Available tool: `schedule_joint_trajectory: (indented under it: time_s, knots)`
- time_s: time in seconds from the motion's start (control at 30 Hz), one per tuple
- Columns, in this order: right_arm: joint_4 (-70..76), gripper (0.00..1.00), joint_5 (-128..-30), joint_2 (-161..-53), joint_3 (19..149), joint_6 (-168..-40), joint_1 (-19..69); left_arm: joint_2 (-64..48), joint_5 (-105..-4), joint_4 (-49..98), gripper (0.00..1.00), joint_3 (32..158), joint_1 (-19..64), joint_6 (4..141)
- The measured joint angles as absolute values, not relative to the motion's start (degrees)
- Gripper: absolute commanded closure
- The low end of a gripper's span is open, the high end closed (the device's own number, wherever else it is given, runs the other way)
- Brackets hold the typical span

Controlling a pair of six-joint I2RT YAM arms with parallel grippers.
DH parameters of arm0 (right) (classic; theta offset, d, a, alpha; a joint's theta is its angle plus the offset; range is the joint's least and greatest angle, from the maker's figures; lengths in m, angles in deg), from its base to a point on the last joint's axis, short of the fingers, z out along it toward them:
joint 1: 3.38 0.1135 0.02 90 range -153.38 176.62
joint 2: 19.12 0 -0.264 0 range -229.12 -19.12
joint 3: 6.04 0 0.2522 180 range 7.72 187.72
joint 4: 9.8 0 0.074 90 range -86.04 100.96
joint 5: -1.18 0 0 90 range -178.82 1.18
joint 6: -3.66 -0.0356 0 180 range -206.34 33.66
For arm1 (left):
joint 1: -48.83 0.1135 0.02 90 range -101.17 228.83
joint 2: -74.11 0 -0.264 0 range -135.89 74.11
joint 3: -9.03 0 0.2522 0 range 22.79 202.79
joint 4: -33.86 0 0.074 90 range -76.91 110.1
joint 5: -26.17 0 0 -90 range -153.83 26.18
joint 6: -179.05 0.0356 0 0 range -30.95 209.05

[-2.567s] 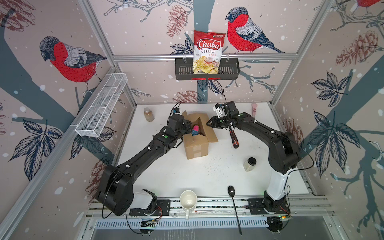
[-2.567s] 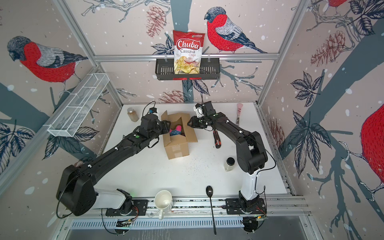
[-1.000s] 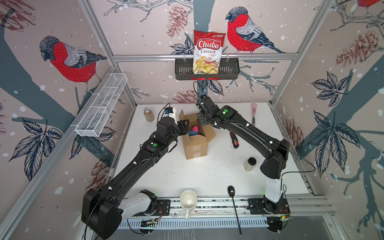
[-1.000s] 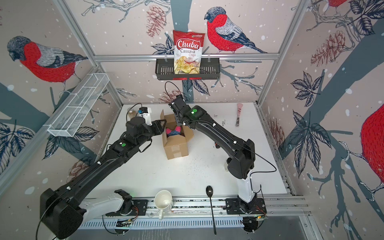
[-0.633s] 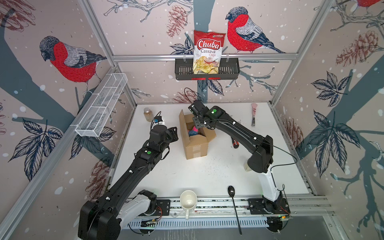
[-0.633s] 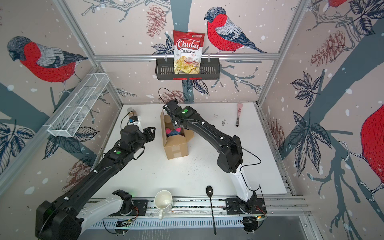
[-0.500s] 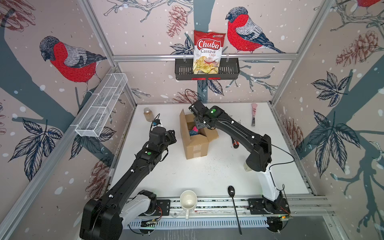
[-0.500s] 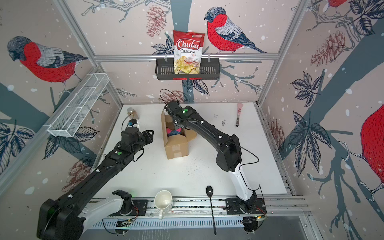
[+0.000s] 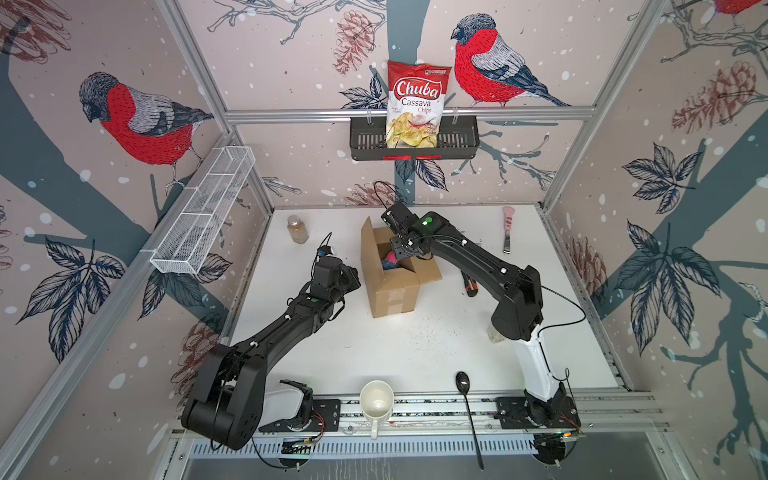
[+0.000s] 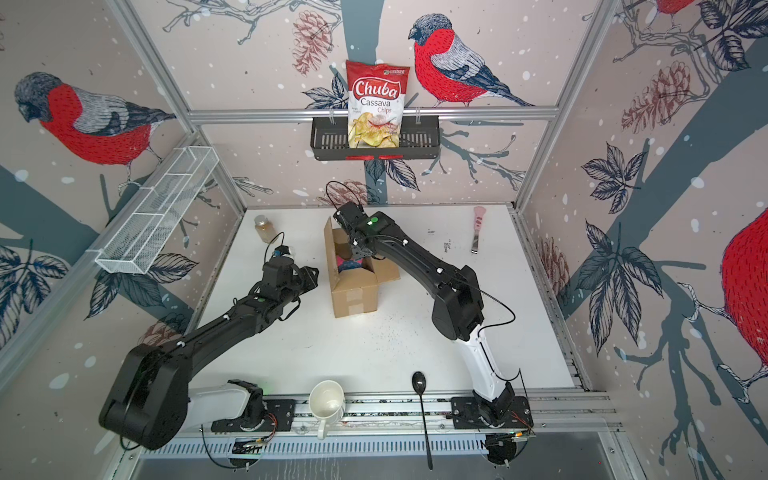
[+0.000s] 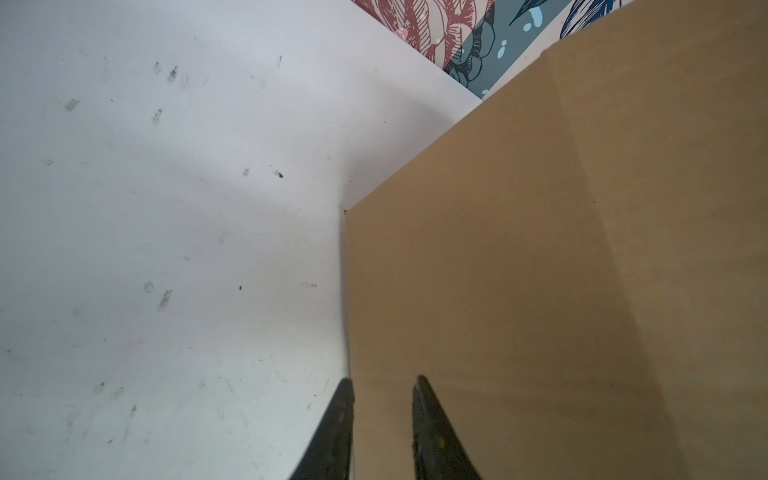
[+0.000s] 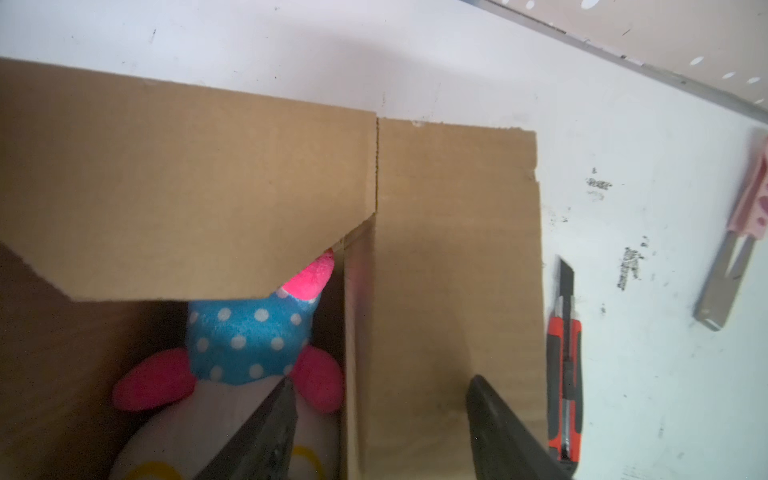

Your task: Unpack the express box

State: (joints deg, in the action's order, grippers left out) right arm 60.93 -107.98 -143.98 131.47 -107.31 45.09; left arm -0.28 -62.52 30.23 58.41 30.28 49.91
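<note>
**Reaching into the opened express box [image 9: 394, 291]**

Standing near the middle of the worktop [image 9: 415, 353], toward the back wall, the express box has its top open. Its left flap stands upright, its right flap lies folded outward, and pale tape strips show on its front face. A plush toy [image 12: 249, 345], blue with white dots and pink parts, sits inside. In the right wrist view it is partly under another flap.

The right claw [image 9: 398, 250] hangs at the box's opening with its jaws wide and holds nothing. In the right wrist view [image 12: 382, 380], one finger [image 12: 266, 436] is over the toy and the other is over the outward flap. The box's right wall lies between them.

The left claw [image 9: 352, 281] sits low, just beside the box's left side. In the left wrist view [image 11: 382, 380] its fingers stand a narrow gap apart with nothing between them, pointing along the brown side panel near its corner edge. I cannot tell whether they touch the cardboard.

An orange-and-black utility knife [image 12: 565, 374] lies on the worktop just right of the outward flap. A pink-handled tool [image 9: 507, 230] lies farther toward the back right corner. A jar [image 9: 297, 229] of brown contents stands at the back left, well apart from the box. A white mug [image 9: 376, 401] and a black spoon [image 9: 467, 399] are at the front edge.
</note>
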Motion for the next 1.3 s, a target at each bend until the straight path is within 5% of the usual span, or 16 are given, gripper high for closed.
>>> schedule_joint_trajectory:
  time_s: [0.7,1.03,1.3]
  knots:
    - [52.56,0.71,-99.0,-142.71,125.0,-108.64,43.36,-13.22,-62.85,38.97,0.78,58.45,28.16,47.25]
    - [51.78,0.99,-98.52,-142.82,123.66,-108.75,43.34,-15.21,-62.81,39.17,0.78,60.01,27.07,46.98]
    - [52.08,0.99,-99.35,-142.82,123.62,-107.85,43.18,-15.45,-63.01,38.66,0.77,60.92,26.61,46.92]
